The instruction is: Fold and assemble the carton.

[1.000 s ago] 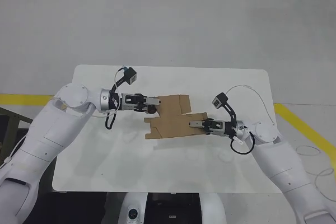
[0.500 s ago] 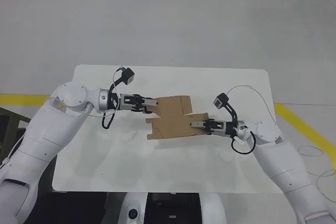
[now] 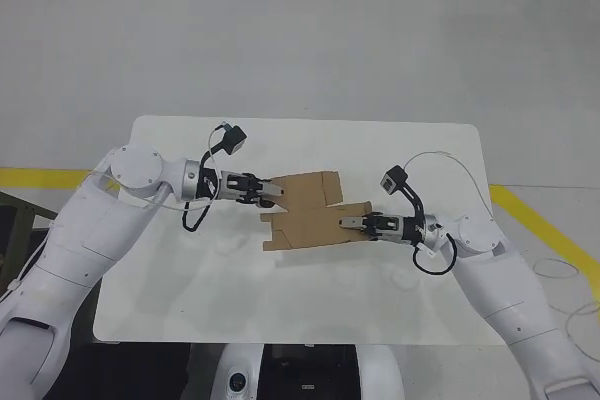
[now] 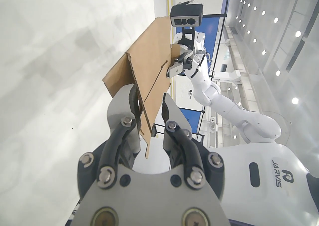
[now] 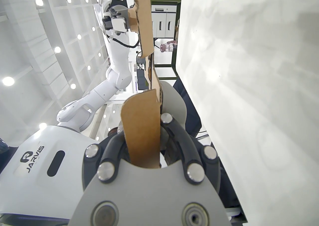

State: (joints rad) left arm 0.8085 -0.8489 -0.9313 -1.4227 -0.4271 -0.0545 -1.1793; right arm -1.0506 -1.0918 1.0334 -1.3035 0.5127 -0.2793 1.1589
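Observation:
A flat brown carton (image 3: 305,212) hangs above the middle of the white table (image 3: 180,280), held by my right gripper only. My right gripper (image 3: 348,223) is shut on a flap at the carton's right side, and that flap (image 5: 140,124) runs down between its fingers. My left gripper (image 3: 275,188) is at the carton's upper left edge. Its fingers (image 4: 165,108) straddle the corrugated edge (image 4: 143,117) with a small gap on one side, so it reads as open. The left wrist view shows the right gripper (image 4: 178,66) clamped on the far end. The left gripper (image 5: 119,24) shows in the right wrist view.
The tabletop around the carton is bare white (image 5: 249,62). Yellow floor tape (image 3: 540,215) runs past both sides of the table. A thin cable loop (image 3: 445,165) arcs over the right wrist.
The left arm has lowered slightly, its gripper closing partway around the carton's edge. The right arm and carton have barely moved.

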